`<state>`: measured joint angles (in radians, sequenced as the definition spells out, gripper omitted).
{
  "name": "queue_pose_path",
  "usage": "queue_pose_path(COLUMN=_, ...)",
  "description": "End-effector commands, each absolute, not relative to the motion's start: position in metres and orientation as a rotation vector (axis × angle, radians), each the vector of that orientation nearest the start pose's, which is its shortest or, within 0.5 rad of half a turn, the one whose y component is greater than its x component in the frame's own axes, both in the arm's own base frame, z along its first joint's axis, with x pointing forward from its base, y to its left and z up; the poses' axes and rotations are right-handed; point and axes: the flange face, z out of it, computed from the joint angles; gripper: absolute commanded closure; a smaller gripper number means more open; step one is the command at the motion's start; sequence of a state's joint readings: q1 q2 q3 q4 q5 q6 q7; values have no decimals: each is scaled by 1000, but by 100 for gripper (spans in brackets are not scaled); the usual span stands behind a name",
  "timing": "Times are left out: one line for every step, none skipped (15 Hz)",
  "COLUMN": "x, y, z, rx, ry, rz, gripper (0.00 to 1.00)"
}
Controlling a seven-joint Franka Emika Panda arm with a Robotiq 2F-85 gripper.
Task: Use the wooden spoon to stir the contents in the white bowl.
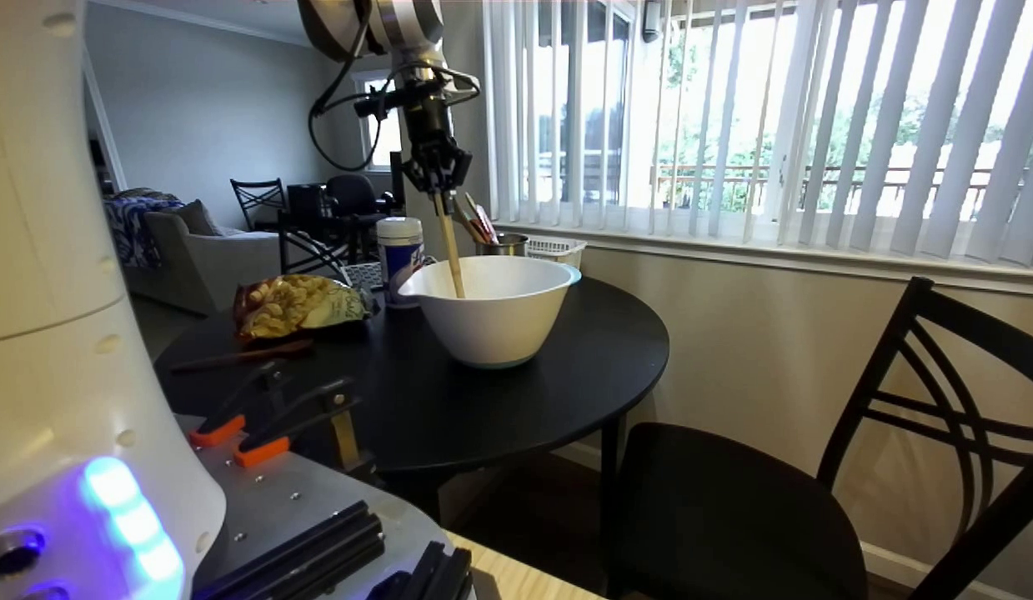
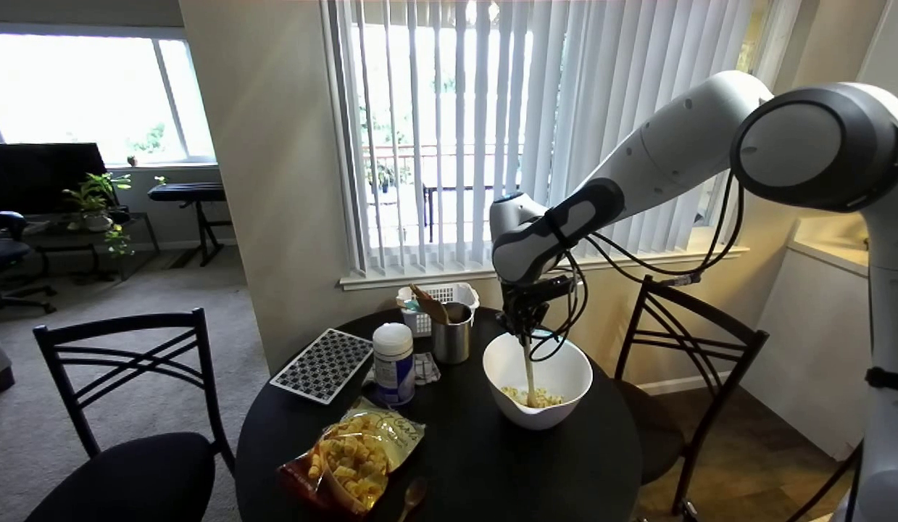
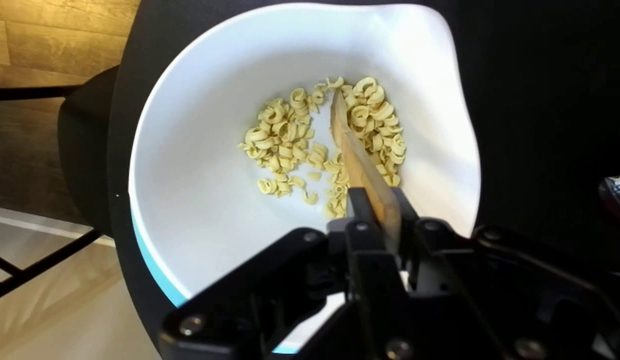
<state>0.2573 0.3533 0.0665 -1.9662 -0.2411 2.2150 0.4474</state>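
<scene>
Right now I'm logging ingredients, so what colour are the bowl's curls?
The curls are pale yellow, clearest in the wrist view.

In an exterior view, the arm (image 2: 659, 156), which is white with dark parts, rises at the right edge, turns over at a big round joint (image 2: 789, 145), and then slopes down to the wrist (image 2: 521, 254). The wrist is bent in such a way that the gripper (image 3: 383, 201) points nearly straight down, as both exterior views show. In the wrist view, the gripper enters from the lower edge, and its black links (image 3: 249, 282) lie spread to both sides. The fingers (image 3: 359, 205) are closed on the spoon (image 3: 359, 160), with one finger on each side of it. At the base (image 1: 57, 367) there shine three bluish lights (image 1: 137, 525).
</scene>
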Motion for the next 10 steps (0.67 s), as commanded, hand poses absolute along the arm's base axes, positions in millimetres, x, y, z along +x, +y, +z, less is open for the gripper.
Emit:
queue_pose_path(x=565, y=201, z=280, rx=-3270, ry=-169, rz=86, gripper=97)
queue_pose_path(x=567, y=207, z=280, rx=-3261, ry=-198, rz=76, gripper=97)
queue_pose_path(x=569, y=214, z=280, rx=-3269, ry=-224, rz=81, gripper=97)
queue_pose_path(x=571, y=221, z=280, rx=-3264, ry=-255, rz=78, gripper=97)
queue_pose_path(x=573, y=227, z=280, rx=-3265, ry=-275, rz=74, gripper=97)
queue_pose_path(x=577, y=234, z=281, rx=-3261, ry=-299, rz=69, gripper=97)
queue_pose_path(x=580, y=240, z=282, rx=-3258, ry=-316, rz=58, gripper=97)
queue_pose_path(x=584, y=246, z=282, rx=-3262, ry=-327, rz=51, gripper=97)
queue_pose_path(x=588, y=250, z=283, rx=-3264, ry=-333, rz=42, gripper=97)
queue_pose_path(x=592, y=254, z=283, rx=-3272, ry=-334, rz=27, gripper=97)
